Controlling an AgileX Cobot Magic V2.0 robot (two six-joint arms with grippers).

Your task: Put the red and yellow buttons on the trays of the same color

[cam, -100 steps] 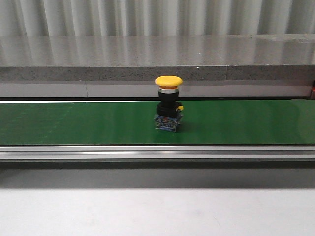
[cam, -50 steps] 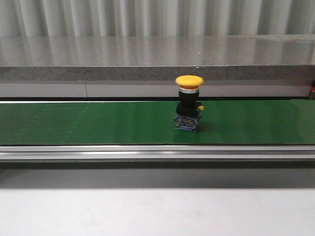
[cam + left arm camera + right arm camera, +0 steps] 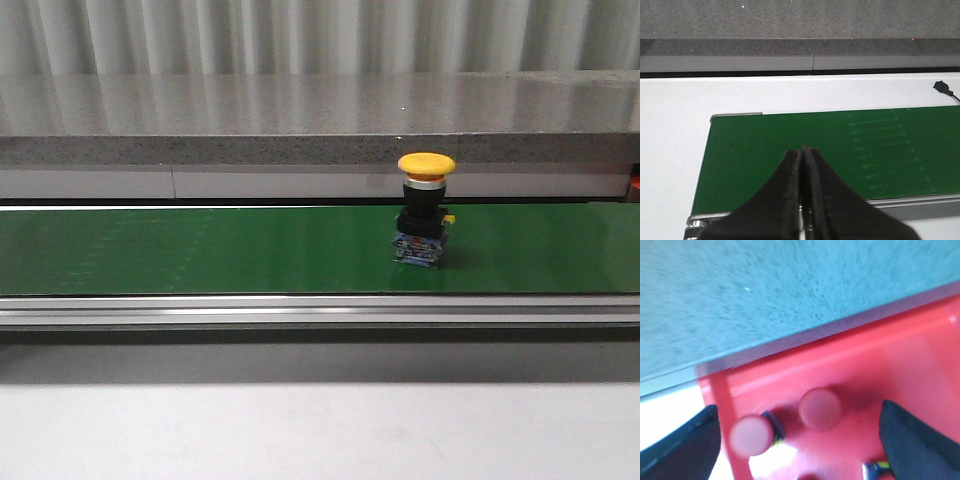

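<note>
Yellow button [image 3: 425, 210] upright on green belt [image 3: 200, 250], 3 o'clock of centre, front view only, left tool [image 3: 801, 165] pressed narrow, right tool [image 3: 800, 440] spread wide over red tray [image 3: 880, 360], seemingly two blurred red buttons [image 3: 820, 409]

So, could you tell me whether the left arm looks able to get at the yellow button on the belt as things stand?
Probably not at once. The yellow button stands upright and unobstructed on the green belt, but the left wrist view shows only bare belt, and the left gripper is shut, so it must open first.
</note>
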